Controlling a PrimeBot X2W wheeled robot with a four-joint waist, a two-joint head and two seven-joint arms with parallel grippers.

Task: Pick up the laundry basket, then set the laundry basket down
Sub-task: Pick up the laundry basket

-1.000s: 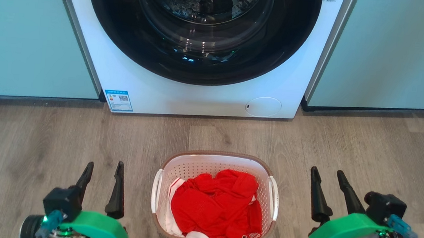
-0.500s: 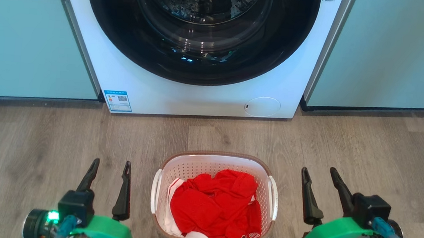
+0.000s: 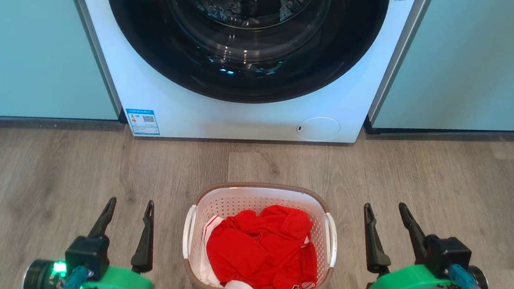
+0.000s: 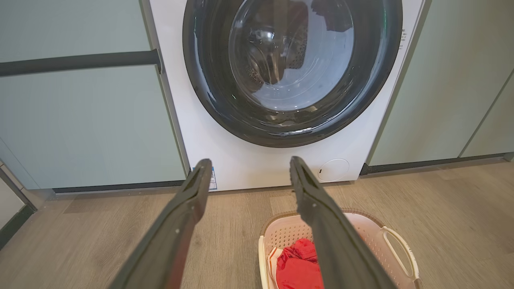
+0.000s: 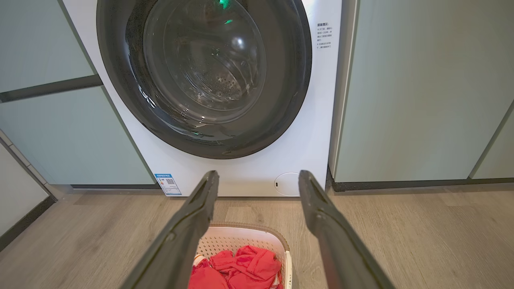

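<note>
Left cabinet [image 3: 28, 50]: pale green front, right against the left side of the washing machine [image 3: 240, 120], standing on the wood floor [image 3: 50, 163].
My left gripper [image 3: 131, 202]: low on the left in the head view. My fingers are spread with nothing between them, tips pointing toward the machine. It sits beside the left handle [image 3: 189, 231] of the laundry basket [image 3: 260, 186], not touching it.
Sticker [image 3: 143, 122]: blue and white, at the machine's lower left corner.
Washing machine: white front with a big round dark door [image 3: 243, 36] of curved glass.
Laundry basket: on the floor in front of the machine, between my two grippers and touched by neither. It has white perforated walls and a brown rim band. In my left wrist view it lies low and to the right, partly behind one finger. In my right wrist view it lies at the bottom edge.
Red clothes [image 3: 261, 252]: a crumpled heap filling most of the basket, with some white cloth [image 3: 210, 233] at its left edge.
Right handle [image 3: 333, 239]: a white loop on the basket's right side, facing my right gripper.
Round cap [image 3: 318, 129]: white, low on the machine's front, toward its right.
My right gripper [image 3: 384, 206]: low on the right in the head view. My fingers are parted and hold nothing, and it is near the basket's right side without touching.
Right cabinet [image 3: 468, 65]: pale green, just right of the machine.
</note>
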